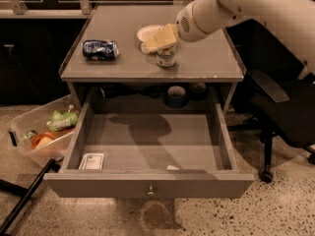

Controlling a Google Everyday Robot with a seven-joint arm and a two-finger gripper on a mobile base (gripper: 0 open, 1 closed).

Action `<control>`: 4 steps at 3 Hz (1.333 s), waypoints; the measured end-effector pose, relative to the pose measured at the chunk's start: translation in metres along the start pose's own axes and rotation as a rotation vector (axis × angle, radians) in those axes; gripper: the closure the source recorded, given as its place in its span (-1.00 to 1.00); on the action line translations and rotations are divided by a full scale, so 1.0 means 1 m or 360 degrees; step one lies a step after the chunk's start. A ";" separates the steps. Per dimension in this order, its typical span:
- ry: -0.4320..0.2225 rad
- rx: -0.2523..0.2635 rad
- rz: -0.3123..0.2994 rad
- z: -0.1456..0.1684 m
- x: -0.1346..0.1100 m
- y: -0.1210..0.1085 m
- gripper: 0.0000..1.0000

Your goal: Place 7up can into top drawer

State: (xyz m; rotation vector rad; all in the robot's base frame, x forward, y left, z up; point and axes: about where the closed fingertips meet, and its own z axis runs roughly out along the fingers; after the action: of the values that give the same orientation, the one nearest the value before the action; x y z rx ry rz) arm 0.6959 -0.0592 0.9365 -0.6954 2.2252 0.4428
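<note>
The 7up can stands upright on the grey table top, near its front edge and a little right of centre. Only its lower part shows. My gripper with pale yellow pads is right over the can's top and hides it. The white arm reaches in from the upper right. The top drawer is pulled wide open below the table top. Its small metal knob is at the middle of the front panel. A white card lies in its front left corner.
A dark blue crushed can lies on the table's left side. A small white plate sits behind the 7up can. A clear bin of snacks is on the floor at left. A black office chair stands at right.
</note>
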 end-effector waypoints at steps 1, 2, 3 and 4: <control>-0.0055 0.0079 0.0018 0.036 0.011 -0.008 -1.00; -0.0104 0.0199 0.0051 0.074 0.012 -0.024 -1.00; -0.0132 0.0332 0.0092 0.105 0.008 -0.041 -1.00; -0.0149 0.0402 0.0158 0.125 0.005 -0.051 -0.63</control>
State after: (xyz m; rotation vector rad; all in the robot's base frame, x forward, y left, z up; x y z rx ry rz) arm 0.7932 -0.0386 0.8456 -0.4242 2.1835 0.2310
